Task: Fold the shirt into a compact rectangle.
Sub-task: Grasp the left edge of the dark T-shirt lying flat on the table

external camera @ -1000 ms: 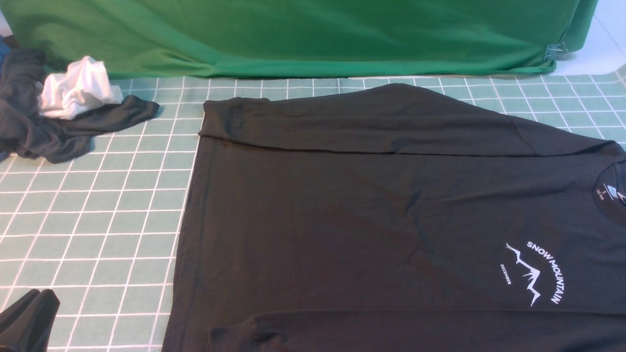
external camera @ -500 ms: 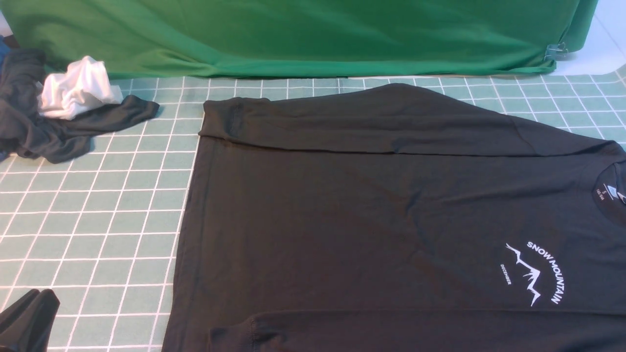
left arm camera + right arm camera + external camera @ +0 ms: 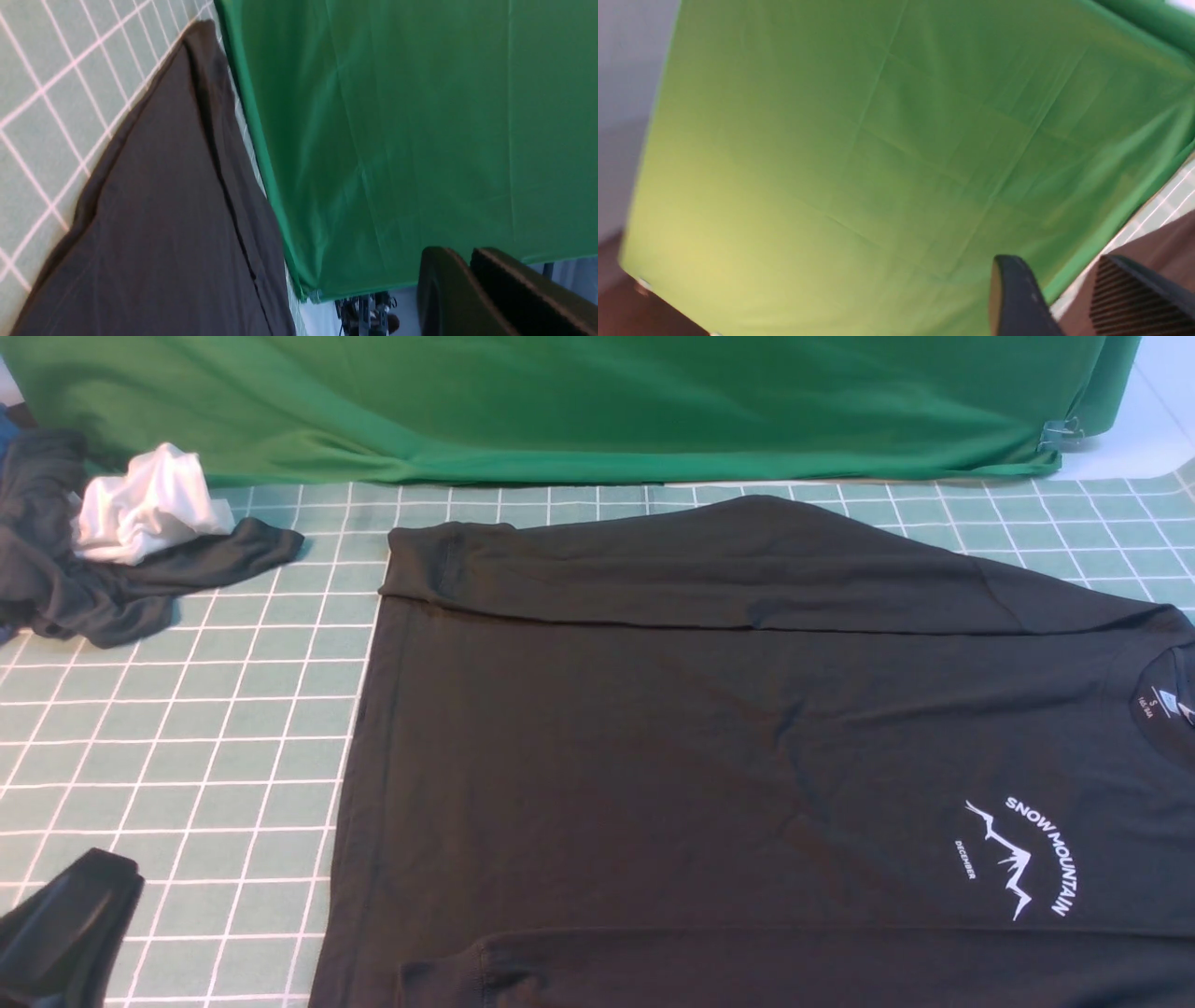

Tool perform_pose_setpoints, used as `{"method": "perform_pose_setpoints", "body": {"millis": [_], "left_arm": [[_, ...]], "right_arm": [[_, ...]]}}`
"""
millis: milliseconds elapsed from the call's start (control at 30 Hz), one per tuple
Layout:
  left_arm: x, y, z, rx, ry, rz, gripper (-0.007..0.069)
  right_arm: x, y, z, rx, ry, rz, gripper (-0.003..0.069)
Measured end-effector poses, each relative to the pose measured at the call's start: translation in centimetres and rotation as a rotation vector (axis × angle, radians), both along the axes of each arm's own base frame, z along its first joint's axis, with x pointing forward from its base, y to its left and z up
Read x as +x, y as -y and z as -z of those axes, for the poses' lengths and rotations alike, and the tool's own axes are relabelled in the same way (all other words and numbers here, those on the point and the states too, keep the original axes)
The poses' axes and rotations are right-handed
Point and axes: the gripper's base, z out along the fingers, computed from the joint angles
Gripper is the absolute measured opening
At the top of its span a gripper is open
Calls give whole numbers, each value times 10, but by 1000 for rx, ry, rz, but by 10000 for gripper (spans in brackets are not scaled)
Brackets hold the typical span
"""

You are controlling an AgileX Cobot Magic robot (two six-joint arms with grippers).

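Showing at the near left corner of the pale green, white-gridded counter, the left jaws are pressed together on nothing. The right jaws, seen only by their own wrist camera, stand partly apart and empty, facing the big green backdrop cloth.

Between them the large black long-sleeved shirt lies flat and print-up, its collar toward the robot's right and its hem toward the left. Both sleeves look folded in, one along the far edge and one along the near edge. I judge the task early, since the body's crosswise folds are all left.

No container is in view. A crumpled dark grey garment with a white cloth lies far left.
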Motion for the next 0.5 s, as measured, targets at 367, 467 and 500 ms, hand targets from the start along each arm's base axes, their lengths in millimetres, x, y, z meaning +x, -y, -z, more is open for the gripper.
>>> {"method": "perform_pose_setpoints", "body": {"millis": [367, 467, 500], "left_arm": [[-11, -9, -87, 204, 283, -121, 35], [-4, 3, -145, 479, 153, 23, 35], [5, 6, -151, 562, 45, 92, 35]], "right_arm": [[1, 2, -33, 49, 160, 12, 58], [8, -2, -93, -236, 174, 76, 31], [12, -4, -102, -309, 137, 75, 30]]}}
